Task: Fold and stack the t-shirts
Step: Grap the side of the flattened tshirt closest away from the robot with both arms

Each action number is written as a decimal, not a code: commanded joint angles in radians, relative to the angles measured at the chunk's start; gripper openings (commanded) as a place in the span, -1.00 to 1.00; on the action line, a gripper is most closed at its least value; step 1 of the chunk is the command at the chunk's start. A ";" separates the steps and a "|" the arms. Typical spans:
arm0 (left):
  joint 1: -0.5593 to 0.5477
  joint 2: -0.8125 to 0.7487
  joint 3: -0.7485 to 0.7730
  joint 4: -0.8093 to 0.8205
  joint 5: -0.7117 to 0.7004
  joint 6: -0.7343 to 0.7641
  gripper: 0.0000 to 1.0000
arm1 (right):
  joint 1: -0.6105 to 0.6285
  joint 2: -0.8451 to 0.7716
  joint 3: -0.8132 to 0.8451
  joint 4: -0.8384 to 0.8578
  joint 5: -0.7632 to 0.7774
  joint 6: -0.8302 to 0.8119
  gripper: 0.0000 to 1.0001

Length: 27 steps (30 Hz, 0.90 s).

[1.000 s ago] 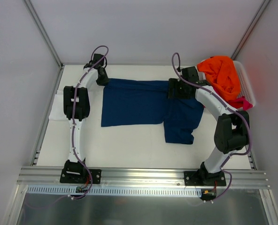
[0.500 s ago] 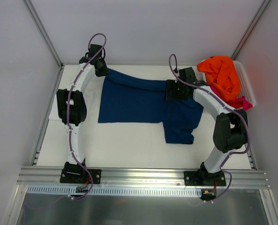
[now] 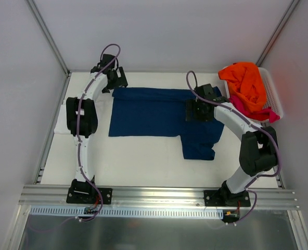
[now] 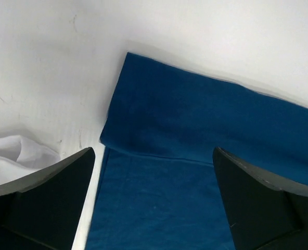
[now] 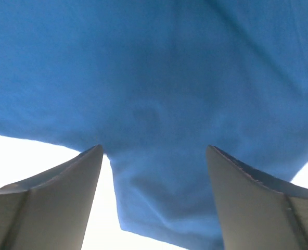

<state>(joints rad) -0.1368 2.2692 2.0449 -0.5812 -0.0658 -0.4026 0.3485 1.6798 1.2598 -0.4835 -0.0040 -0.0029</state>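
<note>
1. Far left: a white shirt (image 3: 61, 121) lies bunched at the left edge of the table (image 3: 143, 169), partly under the left arm. It is beside the navy shirt but I cannot tell if they touch.
2. The left gripper (image 3: 117, 79) is released: the jaws stand wide apart with nothing between them. It hangs just over the far-left corner of the navy shirt. In the wrist view that corner sits straight ahead of the fingers (image 4: 50, 198).
3. Centre: the navy shirt (image 3: 149, 114) lies flat on the table, with its long axis running left to right between the two arms. A narrow strip along its far edge is turned over onto the body. At the right end a piece of it drops toward the near edge, giving an L shape.
4. The right gripper (image 3: 197, 110) is also slack, jaws apart and gripping nothing. It is low over the right part of the shirt, about where the body meets the near-pointing piece. The wrist view shows mostly blue cloth beyond the fingers.
5. Far right: the basket (image 3: 277, 99) holds an orange shirt (image 3: 245, 86) heaped over a pink shirt (image 3: 268, 113). Both are unfolded and close beside the navy one.
6. Judgement: the fold is partway done. The next grasp turns on the ends of the long axis. The left gripper is nearer the left corner, and the right gripper is already above the right end.
7. Risk: pulling from one end alone would skew the turned strip.
</note>
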 commanded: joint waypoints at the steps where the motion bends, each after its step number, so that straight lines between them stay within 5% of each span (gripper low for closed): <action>1: -0.004 0.000 0.003 -0.002 -0.051 0.012 0.98 | 0.029 -0.161 -0.080 -0.081 0.116 0.052 0.72; 7: -0.035 -0.158 -0.144 0.003 -0.098 -0.022 0.98 | 0.121 -0.350 -0.249 -0.208 0.288 0.204 0.74; 15: -0.173 -0.399 -0.589 0.064 -0.147 -0.102 0.98 | 0.291 -0.554 -0.411 -0.357 0.420 0.412 0.80; 27: -0.202 -0.556 -0.937 0.179 -0.166 -0.133 0.98 | 0.300 -0.554 -0.599 -0.300 0.409 0.494 0.86</action>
<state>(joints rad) -0.3431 1.7752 1.1412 -0.4469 -0.2035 -0.5159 0.6441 1.1191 0.6662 -0.7982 0.3813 0.4469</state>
